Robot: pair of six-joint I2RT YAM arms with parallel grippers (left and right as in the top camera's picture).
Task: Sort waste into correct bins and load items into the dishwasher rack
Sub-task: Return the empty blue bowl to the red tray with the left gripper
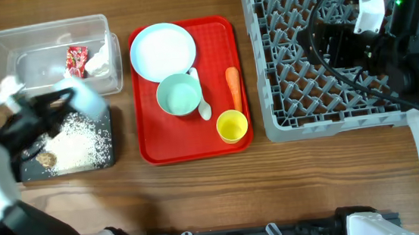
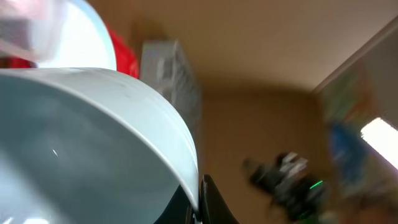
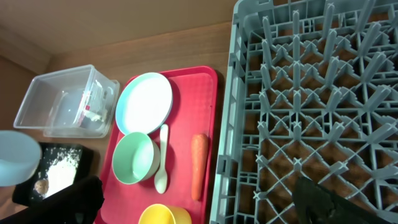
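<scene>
Though blurred overhead, one small pale-blue bowl (image 1: 80, 98) is seen above shallow black rectangular tray (image 1: 30, 173). Left wrist: its rim clamped between left gripper (image 2: 198, 208) jaws. Right wrist: right gripper (image 3: 205, 199) jaws spread, over grey pegged plastic rack (image 3: 298, 93); one mint bowl (image 3: 134, 158), one round pale-blue plate (image 3: 144, 102) counted.

From above, the left hand (image 2: 200, 206) and its bowl (image 1: 80, 96) are blurred; up close the bowl runs off the left and bottom edges. The right wrist view's bottom edge crops the yellow cup (image 3: 163, 216) and right hand (image 3: 198, 190).
</scene>
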